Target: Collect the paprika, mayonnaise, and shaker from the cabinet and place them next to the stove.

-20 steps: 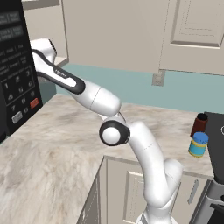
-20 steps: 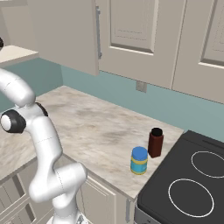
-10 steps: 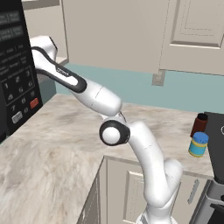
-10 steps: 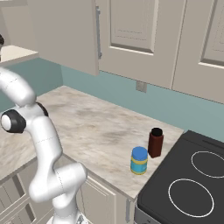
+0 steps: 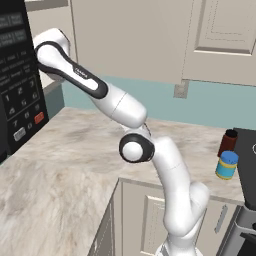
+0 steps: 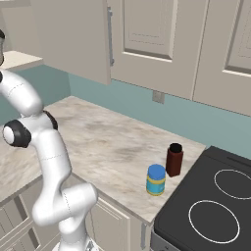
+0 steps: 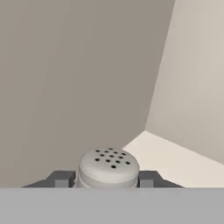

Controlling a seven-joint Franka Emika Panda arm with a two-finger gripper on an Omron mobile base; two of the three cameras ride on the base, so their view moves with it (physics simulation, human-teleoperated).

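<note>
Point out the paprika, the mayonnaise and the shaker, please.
paprika [image 6: 174, 160]: right base view, middle of the dark red body.
mayonnaise [image 6: 156, 180]: right base view, side of the jar under the blue lid.
shaker [image 7: 109, 167]: hand view, perforated top.

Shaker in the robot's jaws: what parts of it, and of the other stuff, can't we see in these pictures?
- Shaker, hand view: its top with holes shows between the jaws; the body is hidden behind the gripper's grey housing.
- Stove, left base view: cut off by the right edge.
- Paprika, left base view: its lower part is hidden behind the mayonnaise.
- Jar labels: too small to read.
</note>
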